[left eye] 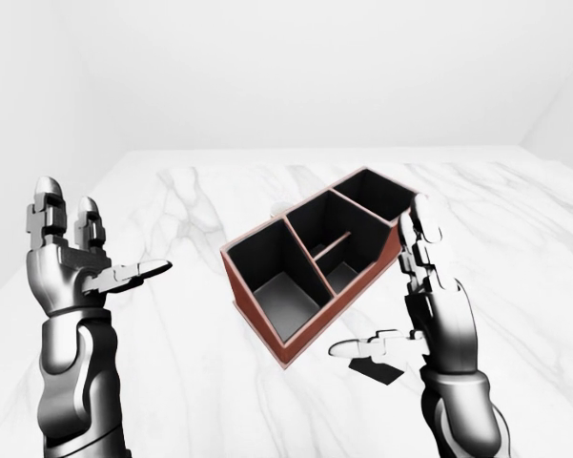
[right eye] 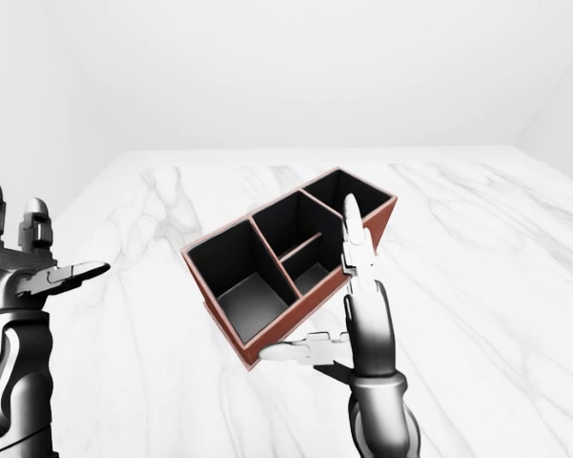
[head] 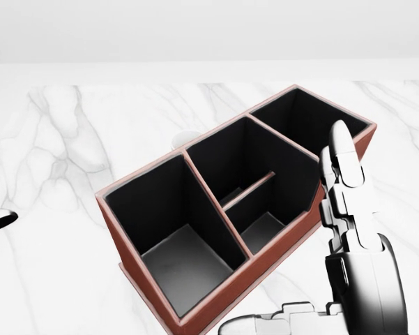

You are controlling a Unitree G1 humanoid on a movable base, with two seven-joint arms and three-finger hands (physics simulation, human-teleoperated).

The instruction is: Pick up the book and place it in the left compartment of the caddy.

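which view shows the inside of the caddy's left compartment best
The head view: the caddy fills the frame and its left compartment shows its empty floor. Both eye views show it smaller; the right hand overlaps the caddy's rim.

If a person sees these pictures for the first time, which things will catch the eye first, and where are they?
The red-brown caddy with dark compartments stands out first, lying at an angle in the middle of the white marble table. Next come the two silver hands: the left hand raised at the left edge of the left-eye view, the right hand just right of the caddy, both with open fingers. No book shows clearly.
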